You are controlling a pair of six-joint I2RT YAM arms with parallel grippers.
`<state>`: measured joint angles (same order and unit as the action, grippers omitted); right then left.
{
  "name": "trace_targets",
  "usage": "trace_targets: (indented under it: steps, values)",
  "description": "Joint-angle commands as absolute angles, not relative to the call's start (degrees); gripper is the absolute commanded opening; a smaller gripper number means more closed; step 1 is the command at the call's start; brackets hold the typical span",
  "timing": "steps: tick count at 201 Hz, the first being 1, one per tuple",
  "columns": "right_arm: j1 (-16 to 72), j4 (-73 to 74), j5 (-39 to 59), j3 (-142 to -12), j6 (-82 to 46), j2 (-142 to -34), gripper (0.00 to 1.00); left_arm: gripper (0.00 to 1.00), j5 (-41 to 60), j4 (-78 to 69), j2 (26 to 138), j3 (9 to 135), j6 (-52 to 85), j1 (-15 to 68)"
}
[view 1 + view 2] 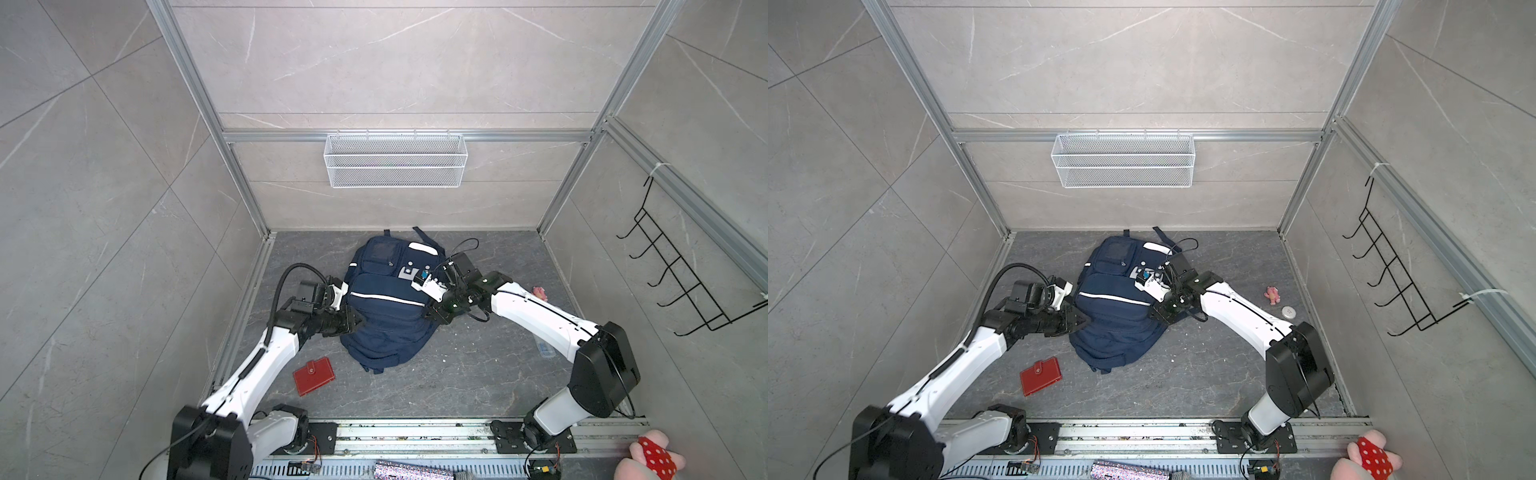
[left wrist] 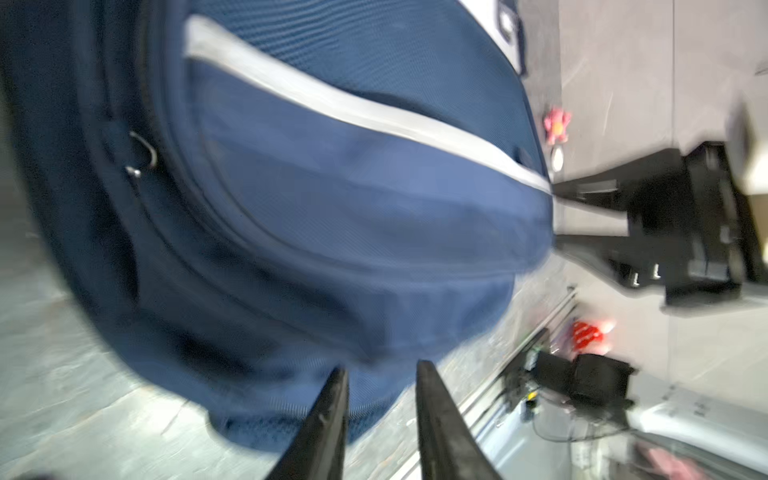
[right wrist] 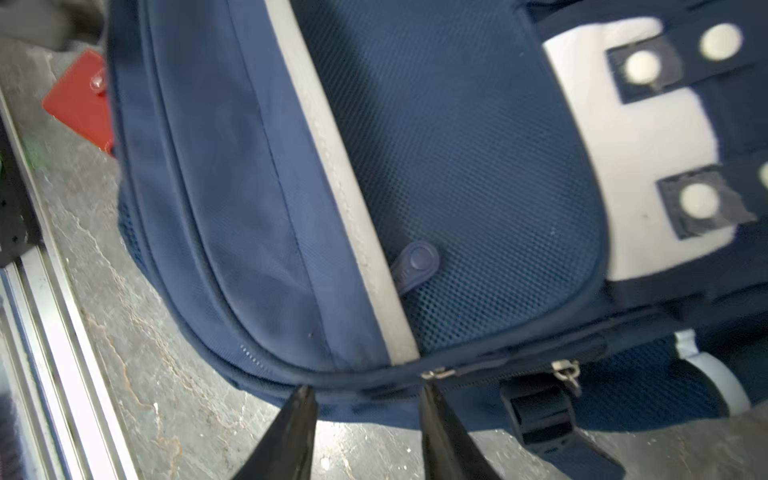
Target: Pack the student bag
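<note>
Jaws of left gripper (image 2: 380, 368) and right gripper (image 3: 368, 388) stand parted and empty beside the student bag (image 1: 386, 307) mid-worktop (image 1: 478, 374). Its zips look closed and a red wallet (image 1: 314, 376) lies outside, so packing seems barely begun.

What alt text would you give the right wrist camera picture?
A navy student bag with a pale stripe fills the view, lying on a grey surface. The right gripper sits open at its zipper edge, with a red wallet beside the bag.
</note>
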<state>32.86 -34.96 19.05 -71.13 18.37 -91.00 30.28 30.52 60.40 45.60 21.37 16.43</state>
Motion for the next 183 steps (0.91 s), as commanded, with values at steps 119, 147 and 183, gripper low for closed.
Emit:
trace_targets:
  steps: [119,147,183]
  values:
    - [23.37,-28.57,19.83,-62.95,11.7,-79.04,0.8,0.61,8.54,33.73,79.32,67.6,-1.71,44.15]
    - [23.35,-29.37,14.15,-62.29,14.27,-79.64,0.79,0.61,6.8,35.0,85.57,72.47,-5.76,46.74]
    - [23.39,-29.29,12.7,-63.27,16.19,-80.23,0.8,0.59,5.3,36.18,91.99,75.35,-8.21,50.8]
